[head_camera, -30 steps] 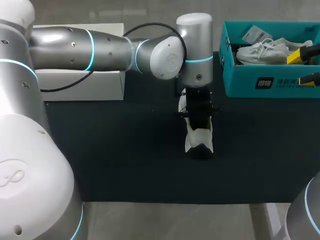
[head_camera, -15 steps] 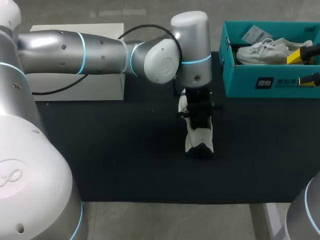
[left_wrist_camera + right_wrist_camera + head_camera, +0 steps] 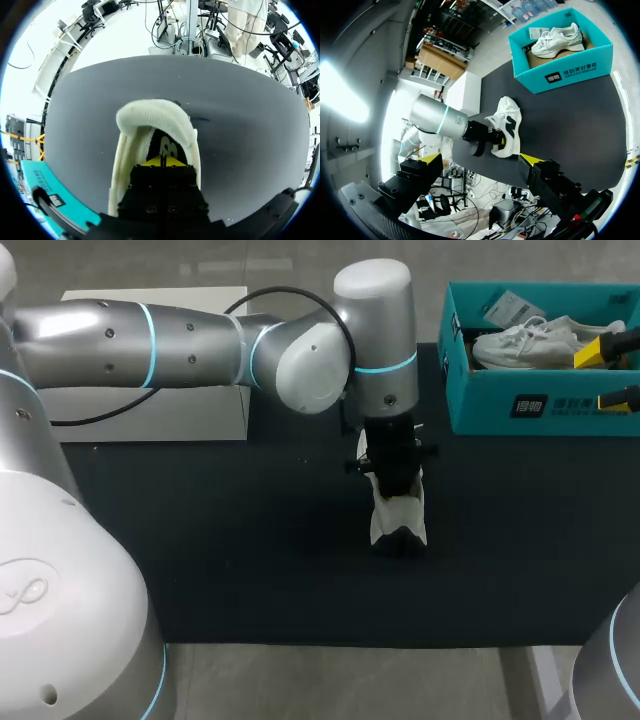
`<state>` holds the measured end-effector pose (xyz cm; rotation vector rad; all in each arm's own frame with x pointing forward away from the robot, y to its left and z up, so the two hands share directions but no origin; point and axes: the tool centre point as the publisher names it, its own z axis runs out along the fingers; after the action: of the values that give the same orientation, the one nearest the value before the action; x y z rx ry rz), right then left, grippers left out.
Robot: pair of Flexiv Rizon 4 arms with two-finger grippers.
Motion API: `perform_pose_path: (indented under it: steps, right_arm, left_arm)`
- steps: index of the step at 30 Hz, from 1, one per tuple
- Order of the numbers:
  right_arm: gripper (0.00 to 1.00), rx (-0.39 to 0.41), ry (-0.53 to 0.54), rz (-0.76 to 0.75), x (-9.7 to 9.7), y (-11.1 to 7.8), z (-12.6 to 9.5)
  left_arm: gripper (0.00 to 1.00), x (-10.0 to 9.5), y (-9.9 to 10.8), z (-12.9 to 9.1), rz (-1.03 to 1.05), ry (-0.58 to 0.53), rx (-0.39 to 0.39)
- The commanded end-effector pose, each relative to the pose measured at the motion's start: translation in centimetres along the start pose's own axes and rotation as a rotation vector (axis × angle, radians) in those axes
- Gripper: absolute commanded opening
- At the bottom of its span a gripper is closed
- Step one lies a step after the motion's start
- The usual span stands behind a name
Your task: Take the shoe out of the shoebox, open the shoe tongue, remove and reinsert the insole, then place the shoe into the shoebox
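1. Dark tabletop (image 3: pixel 250 560) is carrying everything, with a white box (image 3: pixel 160 410) sitting at its far left.
2. Left arm (image 3: pixel 150 335) is coming in from the left and reaching past the middle, wrist pointing straight down.
3. Teal shoebox (image 3: pixel 540 405) is sitting open at the far right, with a second shoe (image 3: pixel 525 340) lying inside it.
4. White shoe (image 3: pixel 398 518) is sitting sole-down mid-tabletop, well apart from the shoebox. Its long axis is running near-to-far in the head view.
5. Left tool (image 3: pixel 162 161) is pointing down into the shoe's opening, yellow tips pressed together over the dark insole (image 3: pixel 167 147). Can't tell whether they are pinching anything thin.
6. Right tool (image 3: pixel 481 158) is hanging near the shoebox's right end, fingers spread wide and gripping nothing.
7. Judging: the insole step is looking like the one in hand. The insole is lying along the shoe's length directly under the left tips, so any pull is probably needing to go up and along that axis. The left arm is by far the nearer one; the right tool is well apart from the shoe.
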<state>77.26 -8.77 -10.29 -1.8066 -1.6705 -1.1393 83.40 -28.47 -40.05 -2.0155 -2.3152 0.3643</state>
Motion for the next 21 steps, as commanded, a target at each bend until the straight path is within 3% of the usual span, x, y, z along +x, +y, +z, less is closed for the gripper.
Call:
perform_pose_path:
  steps: [1, 9, 15, 21]
  right_arm:
    - [1.0, 0.0, -0.003, 0.001, 0.0, 0.0, 0.0]
    - [1.0, 0.0, -0.003, 0.001, 0.0, 0.0, 0.0]
    - [1.0, 0.0, -0.003, 0.001, 0.0, 0.0, 0.0]
    - [1.0, 0.0, -0.003, 0.001, 0.0, 0.0, 0.0]
  left_arm:
    - [0.0, -0.9, 0.1, 1.4, -0.015, 0.025, -0.022]
    - [0.0, -0.7, 0.1, 1.0, -0.011, 0.015, -0.009]
    - [0.0, -0.5, -0.7, -1.6, 0.077, -0.015, 0.103]
    - [0.0, -0.8, -2.3, -1.0, 0.157, 0.005, 0.169]
